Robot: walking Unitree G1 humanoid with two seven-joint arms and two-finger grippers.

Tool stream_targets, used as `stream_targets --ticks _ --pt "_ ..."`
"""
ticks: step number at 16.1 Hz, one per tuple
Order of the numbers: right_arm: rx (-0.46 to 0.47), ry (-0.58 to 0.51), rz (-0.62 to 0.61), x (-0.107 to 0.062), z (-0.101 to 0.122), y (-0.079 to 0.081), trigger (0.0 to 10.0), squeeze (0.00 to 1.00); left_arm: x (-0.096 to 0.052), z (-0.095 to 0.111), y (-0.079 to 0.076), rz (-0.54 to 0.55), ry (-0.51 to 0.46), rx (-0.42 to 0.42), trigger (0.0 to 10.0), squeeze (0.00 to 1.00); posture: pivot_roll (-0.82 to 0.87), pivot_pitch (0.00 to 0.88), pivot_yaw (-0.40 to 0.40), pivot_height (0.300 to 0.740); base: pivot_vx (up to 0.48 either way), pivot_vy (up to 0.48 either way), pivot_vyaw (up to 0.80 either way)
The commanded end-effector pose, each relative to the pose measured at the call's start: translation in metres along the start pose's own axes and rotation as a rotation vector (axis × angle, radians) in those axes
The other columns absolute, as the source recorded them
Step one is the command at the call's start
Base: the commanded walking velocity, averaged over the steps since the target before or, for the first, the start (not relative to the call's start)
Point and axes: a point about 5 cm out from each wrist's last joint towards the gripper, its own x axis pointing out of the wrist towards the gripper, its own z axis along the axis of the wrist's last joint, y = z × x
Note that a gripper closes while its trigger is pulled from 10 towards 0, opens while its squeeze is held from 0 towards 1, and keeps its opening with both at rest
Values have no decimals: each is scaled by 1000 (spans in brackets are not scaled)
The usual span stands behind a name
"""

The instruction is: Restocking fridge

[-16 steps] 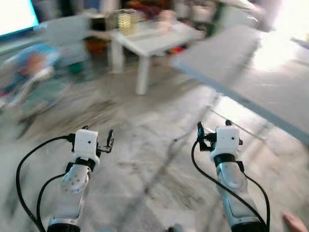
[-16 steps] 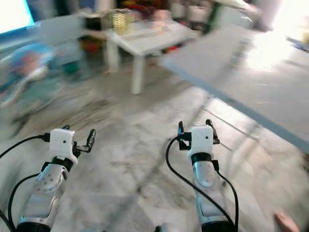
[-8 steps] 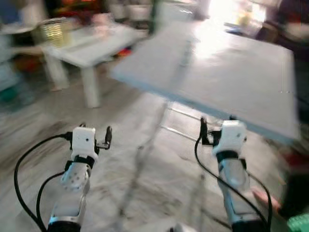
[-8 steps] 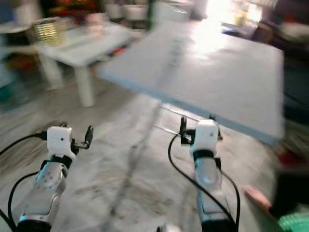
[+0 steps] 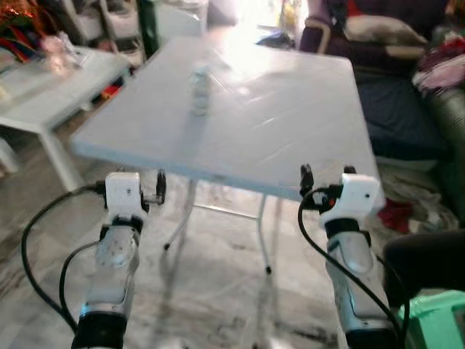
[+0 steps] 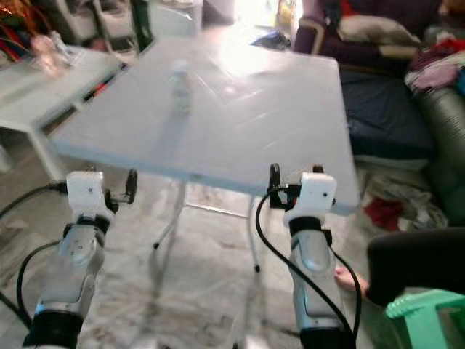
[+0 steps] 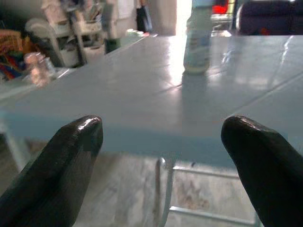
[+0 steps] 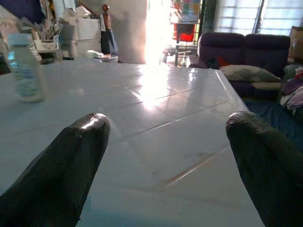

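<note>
While we face the folding table (image 5: 290, 138) in the left eye view, a single bottle (image 5: 200, 89) stands upright on its far left part, well apart from both arms; we judge it to be the item meant for the fridge, set out there for collection. Our left gripper (image 5: 142, 196) and right gripper (image 5: 325, 182) are raised side by side at the table's near edge, presumably held forward so that either can go to the bottle. No fridge can be made out. A low white side table (image 5: 51, 94) stands to the left and a sofa (image 5: 392, 94) to the far right, with a green stool (image 5: 432, 316) at the lower right.

As the right eye view repeats the same scene, we add only that a person's leg and bare foot (image 6: 349, 280) lie on the floor just beside our right arm, which calls for care in any step.

Where the left wrist view looks along its fingers (image 7: 61, 161), they stand wide apart with nothing between them, level with the table edge; the bottle (image 7: 198, 40) appears beyond, between them but nearer the right finger, so we judge this gripper the better aligned.

Seen from the right wrist view, the fingers (image 8: 61, 165) are likewise spread wide and empty above the table top, and the bottle (image 8: 26, 68) sits off to one side.
</note>
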Motion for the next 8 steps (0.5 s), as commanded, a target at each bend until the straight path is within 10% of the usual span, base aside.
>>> stream_targets --ticks 1,8 --pt "-18 6 -13 2 3 -4 10000 0 1 -2 -4 -2 16 -11 10000 0 61 24 -38 740 480 0 0" --pt "-47 1 -4 1 -1 -6 10000 0 0 4 6 49 2 -10 10000 0 60 60 -43 740 425 99 0"
